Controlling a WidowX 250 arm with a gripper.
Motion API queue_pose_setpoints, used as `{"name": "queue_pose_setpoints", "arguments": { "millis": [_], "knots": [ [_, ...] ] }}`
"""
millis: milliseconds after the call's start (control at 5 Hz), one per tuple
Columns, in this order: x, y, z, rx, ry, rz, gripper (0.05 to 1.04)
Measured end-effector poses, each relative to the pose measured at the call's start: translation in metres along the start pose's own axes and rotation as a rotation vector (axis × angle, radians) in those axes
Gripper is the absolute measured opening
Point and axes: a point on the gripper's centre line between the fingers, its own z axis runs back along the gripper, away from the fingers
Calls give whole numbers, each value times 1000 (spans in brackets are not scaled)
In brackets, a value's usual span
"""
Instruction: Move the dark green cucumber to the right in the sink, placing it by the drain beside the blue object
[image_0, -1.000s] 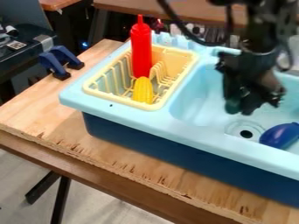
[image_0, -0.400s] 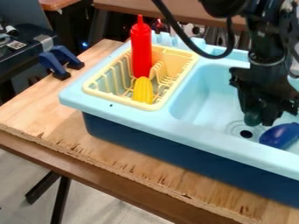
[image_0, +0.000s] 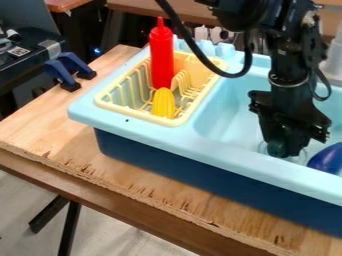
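Dipping lower into the sink (image_0: 234, 156), the hand (image_0: 286, 150) is over the drain, the eggplant (image_0: 326, 160) beside it, probably setting up a grasp; whether it's spread or pinching, I can't tell.

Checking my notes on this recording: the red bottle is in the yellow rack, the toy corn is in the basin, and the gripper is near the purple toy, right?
Not quite: the camera view shows the toy corn in the yellow rack with the red bottle, not in the basin. The gripper is near the purple toy.

text: none legible; label: patterned square (image_0: 19, 51); on: black machine (image_0: 28, 64)
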Motion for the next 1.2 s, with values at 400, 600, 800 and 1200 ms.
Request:
{"name": "queue_pose_setpoints", "arguments": {
  "millis": [400, 600, 800, 1200],
  "knots": [
    [-3, 11, -2, -13, 10, 39, 919],
    [-7, 12, -7, -15, -10, 61, 1010],
    [-7, 11, -4, -19, -35, 70, 1006],
    [2, 16, 40, 5, -161, 56, 1005]
  ]
}}
